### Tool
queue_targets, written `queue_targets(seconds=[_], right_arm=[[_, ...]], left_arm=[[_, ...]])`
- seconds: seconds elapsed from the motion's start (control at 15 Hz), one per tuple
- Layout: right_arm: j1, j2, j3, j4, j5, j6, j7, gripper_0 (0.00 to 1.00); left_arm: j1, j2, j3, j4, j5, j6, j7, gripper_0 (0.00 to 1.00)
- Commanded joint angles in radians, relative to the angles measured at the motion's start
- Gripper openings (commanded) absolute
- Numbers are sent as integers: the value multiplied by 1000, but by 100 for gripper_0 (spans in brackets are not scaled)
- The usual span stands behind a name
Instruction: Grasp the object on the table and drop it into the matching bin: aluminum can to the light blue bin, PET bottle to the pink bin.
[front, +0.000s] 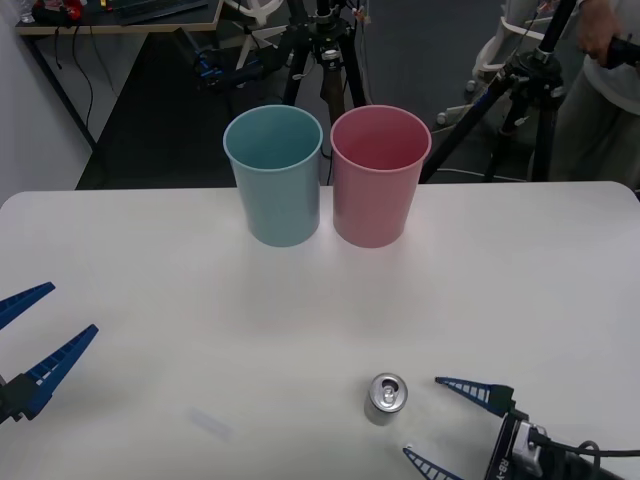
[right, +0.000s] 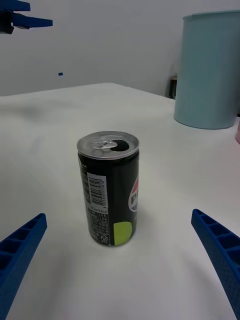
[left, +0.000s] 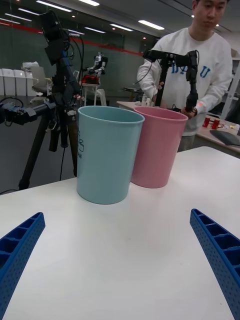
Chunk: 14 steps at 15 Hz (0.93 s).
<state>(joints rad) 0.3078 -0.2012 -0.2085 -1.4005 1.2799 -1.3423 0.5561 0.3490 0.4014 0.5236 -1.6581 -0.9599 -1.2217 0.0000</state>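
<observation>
The aluminum can (front: 386, 397) stands upright on the white table (front: 150, 260) near its front edge, right of centre; its side is dark with a barcode (right: 111, 192). My right gripper (front: 440, 420) is open just to the can's right, its blue fingers (right: 220, 255) wide apart and short of the can. At the table's left edge my left gripper (front: 25, 340) is open and holds nothing. The light blue bin (front: 274, 175) and the pink bin (front: 379, 175) stand side by side at the far middle of the table, blue on the left.
Tripods (front: 320, 50) and cables stand on the floor behind the table, close behind the bins. A person (front: 600, 90) stands at the back right, away from the table's things. Bare tabletop lies between the can and the bins.
</observation>
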Motion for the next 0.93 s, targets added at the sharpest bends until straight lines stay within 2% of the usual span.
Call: queue_targets(seconds=[0.07,0.93], right_arm=[[-6,0,34,-2,-1,31,8,100],[-72,0,238,0,-31,246,15,100]], left_arm=[[0,0,0,0,0,0,0,100],[0,0,0,0,0,0,0,100]])
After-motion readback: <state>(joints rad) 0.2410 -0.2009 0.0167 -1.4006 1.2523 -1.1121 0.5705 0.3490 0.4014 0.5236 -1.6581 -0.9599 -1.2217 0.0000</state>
